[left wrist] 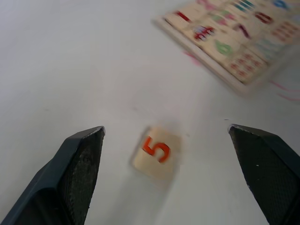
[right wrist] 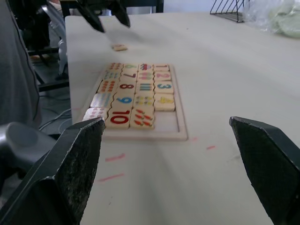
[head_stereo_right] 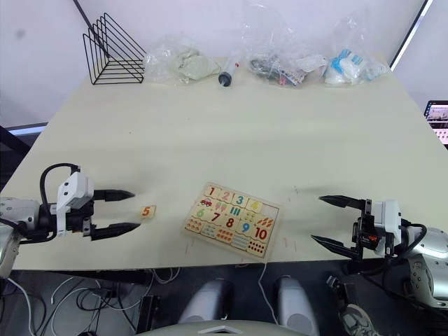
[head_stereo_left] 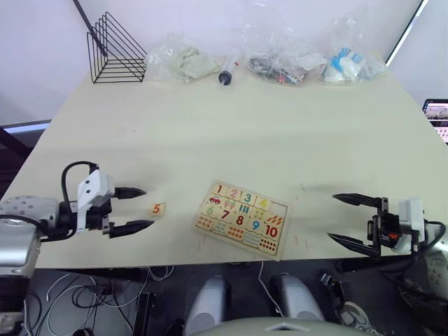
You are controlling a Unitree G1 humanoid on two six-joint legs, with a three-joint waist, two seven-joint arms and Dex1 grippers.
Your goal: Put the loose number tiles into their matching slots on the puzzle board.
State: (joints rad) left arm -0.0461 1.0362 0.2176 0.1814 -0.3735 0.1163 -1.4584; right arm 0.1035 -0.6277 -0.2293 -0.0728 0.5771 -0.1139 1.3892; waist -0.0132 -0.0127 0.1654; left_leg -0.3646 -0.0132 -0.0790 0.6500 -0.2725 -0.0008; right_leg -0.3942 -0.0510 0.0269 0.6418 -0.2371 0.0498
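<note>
Tile 5 lies loose and flat on the table, just off the left edge of the puzzle board, not touching it. Left gripper sits at table level right beside the tile on its left, fingers spread wide, holding nothing; the tile is just ahead of the fingertips, in line with the gap. The left wrist view gives the detail the head views lack: orange digit 5, tile turned slightly askew, lying between the two black fingers without contact on either side, board corner further out. The board lies near the table's front edge, rotated a bit. Head views show the top row reading 1, 2, 3, 4 with the slot at its right end looking bare. The right wrist view confirms it from the low angle: blank recess next to the yellow 4, remaining rows filled up to the red 10. That view also catches the tile as a small pale square beyond the board under the other arm's fingers. Right gripper hovers to the right of the board, well apart from it, fingers wide apart and empty. Along the far edge: black wire rack, a syringe, several clear plastic bags.
</note>
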